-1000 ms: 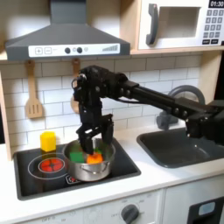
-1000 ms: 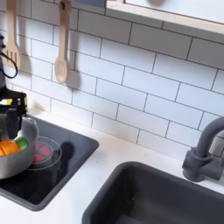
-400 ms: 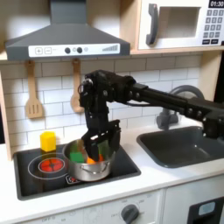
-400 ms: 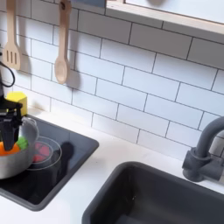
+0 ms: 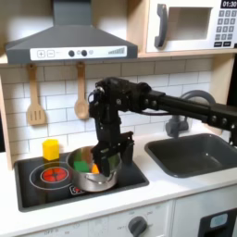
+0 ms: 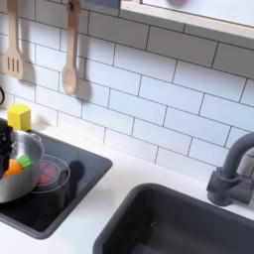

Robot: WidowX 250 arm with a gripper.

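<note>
A silver pot sits on the black stovetop, holding an orange piece and a green piece. The black arm reaches in from the first exterior view's right, and its gripper points down at the pot's right side. Its fingers stand apart, low by the rim, and nothing shows clearly between them. In the second exterior view the pot lies at the left edge with the orange piece inside.
A yellow block stands behind a red burner. A wooden spatula and spoon hang on the tiled wall. The dark sink and faucet lie to the first exterior view's right of the stove.
The gripper has shifted from over the pot's middle toward its right side in the first exterior view, and has slid toward the second exterior view's left edge, uncovering the yellow block.
</note>
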